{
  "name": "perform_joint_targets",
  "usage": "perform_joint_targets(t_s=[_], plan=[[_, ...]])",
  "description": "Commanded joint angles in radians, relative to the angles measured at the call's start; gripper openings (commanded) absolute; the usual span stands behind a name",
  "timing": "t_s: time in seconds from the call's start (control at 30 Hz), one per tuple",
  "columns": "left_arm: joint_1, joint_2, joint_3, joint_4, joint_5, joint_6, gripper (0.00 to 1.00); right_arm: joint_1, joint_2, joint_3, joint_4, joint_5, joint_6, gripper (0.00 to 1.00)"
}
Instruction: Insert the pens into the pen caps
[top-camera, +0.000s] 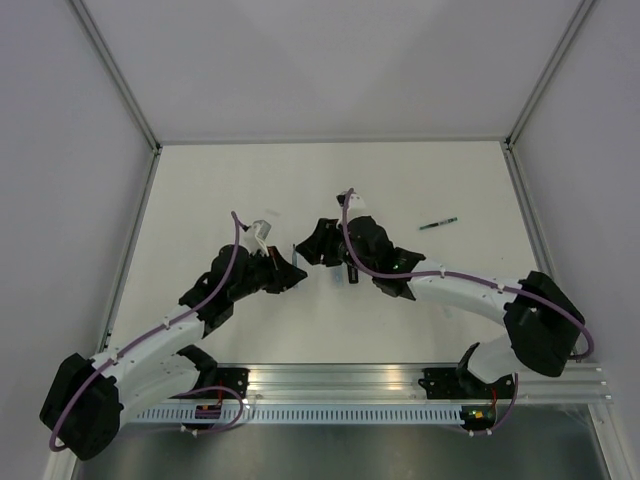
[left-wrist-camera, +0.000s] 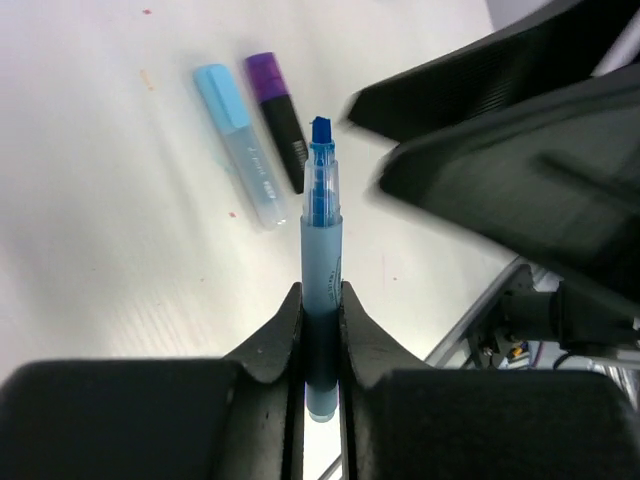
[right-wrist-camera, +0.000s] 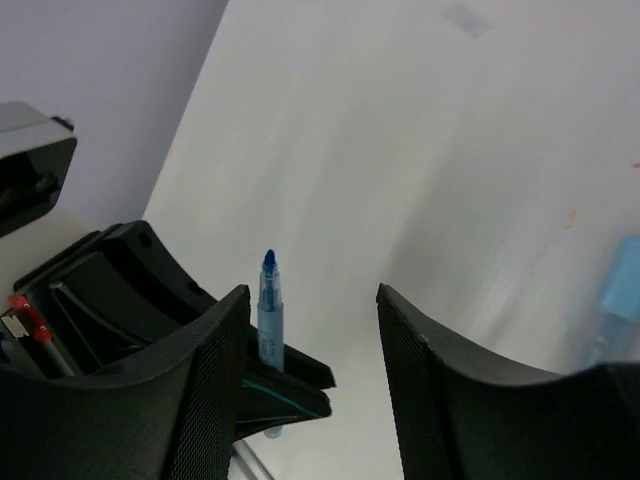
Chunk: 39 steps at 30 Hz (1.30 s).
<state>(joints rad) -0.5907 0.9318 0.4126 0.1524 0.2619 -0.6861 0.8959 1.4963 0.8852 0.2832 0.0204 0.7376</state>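
My left gripper (left-wrist-camera: 320, 300) is shut on the light blue marker (left-wrist-camera: 322, 255), which points away from it with its dark blue tip bare. On the table beyond it lie a light blue highlighter with a clear body (left-wrist-camera: 238, 145) and the black-and-purple marker (left-wrist-camera: 280, 120), side by side. My right gripper (right-wrist-camera: 312, 292) is open and empty, its jaws wide apart and facing the left gripper; the held marker (right-wrist-camera: 269, 315) shows just beside its left finger. In the top view the two grippers (top-camera: 300, 262) meet at the table's middle. The thin dark green pen (top-camera: 437, 224) lies apart at the right.
White table (top-camera: 200, 200) with grey walls on three sides. A metal rail (top-camera: 340, 385) runs along the near edge by the arm bases. The light blue highlighter shows at the right edge of the right wrist view (right-wrist-camera: 625, 280).
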Motion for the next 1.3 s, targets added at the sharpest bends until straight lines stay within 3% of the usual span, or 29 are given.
perform_joint_targets(t_s=[0.0,0.23,0.37,0.43,0.53,0.6,0.73,0.77,0.87,1.03,1.07,1.1,1.13,1.17,1.2,1.27], plan=[[-0.001,0.028,0.071,-0.066,-0.084,0.007,0.02,-0.053,-0.122,0.064,-0.211,0.195,-0.095,0.6],[0.009,0.117,0.221,-0.182,-0.125,0.039,0.02,-0.27,-0.34,0.061,-0.559,0.308,-0.162,0.61],[0.009,0.087,0.14,-0.081,-0.16,0.126,0.02,-0.46,-0.352,0.132,-0.795,0.461,-0.231,0.61],[0.011,0.068,0.1,-0.077,-0.255,0.134,0.02,-0.509,-0.315,0.214,-0.962,0.512,-0.222,0.61],[0.011,0.036,0.097,-0.093,-0.311,0.163,0.02,-0.589,-0.3,0.265,-1.093,0.468,-0.172,0.61],[0.011,0.025,0.089,-0.093,-0.341,0.158,0.02,-0.653,-0.341,0.22,-1.108,0.322,-0.127,0.61],[0.011,0.006,0.111,-0.128,-0.352,0.174,0.02,-0.713,-0.449,0.051,-1.119,0.213,0.184,0.6],[0.011,-0.004,0.103,-0.12,-0.354,0.171,0.02,-0.713,-0.456,0.035,-1.137,0.21,0.333,0.59],[0.011,-0.024,0.089,-0.117,-0.362,0.169,0.02,-0.715,-0.412,0.024,-1.245,0.188,0.559,0.56],[0.011,-0.025,0.091,-0.137,-0.397,0.175,0.02,-0.715,-0.337,0.09,-1.377,0.236,0.72,0.56],[0.011,-0.025,0.091,-0.137,-0.4,0.177,0.02,-0.715,-0.344,0.098,-1.348,0.248,0.711,0.56],[0.011,-0.025,0.092,-0.137,-0.395,0.177,0.02,-0.715,-0.369,0.11,-1.275,0.25,0.527,0.56],[0.011,-0.022,0.092,-0.137,-0.391,0.175,0.02,-0.715,-0.389,0.106,-1.036,0.161,0.364,0.58],[0.011,-0.018,0.094,-0.137,-0.38,0.175,0.02,-0.715,-0.409,0.101,-0.941,0.088,0.2,0.58],[0.011,-0.016,0.095,-0.136,-0.375,0.177,0.02,-0.715,-0.444,0.103,-0.896,0.044,0.074,0.58],[0.011,-0.013,0.095,-0.132,-0.366,0.174,0.02,-0.715,-0.473,0.097,-0.92,0.123,-0.111,0.6]])
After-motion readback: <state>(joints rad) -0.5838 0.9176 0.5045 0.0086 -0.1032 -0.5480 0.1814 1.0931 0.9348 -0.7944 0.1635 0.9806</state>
